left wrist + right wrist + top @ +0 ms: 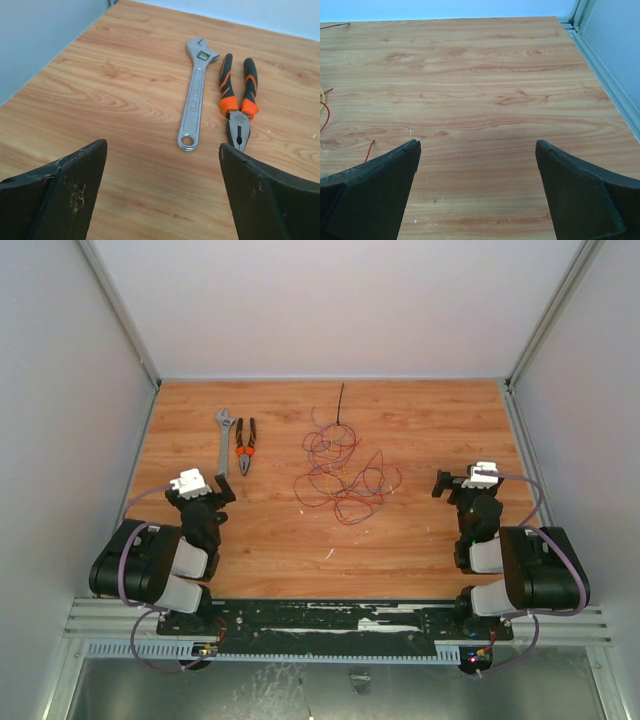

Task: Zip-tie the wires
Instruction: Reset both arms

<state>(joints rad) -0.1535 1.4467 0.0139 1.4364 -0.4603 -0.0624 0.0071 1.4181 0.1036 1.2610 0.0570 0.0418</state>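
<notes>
Top external view: the wires (338, 472) lie in a loose, mostly red tangle near the middle of the counter (430, 420). The zip tie (340, 402) lies just beyond them, pointing toward the back wall. To their left, an adjustable wrench (226, 440) and orange-handled pliers (245, 447) lie side by side. The left tool (162, 145) and the right tool (477, 142) are both spread wide, pinching nothing.

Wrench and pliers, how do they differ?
The wrench is silver metal; the pliers are black and orange. The wrench is longer than the pliers. The wrench's head lies at its far end; the pliers' nose at their near end. Both lie flat on the table, side by side.
</notes>
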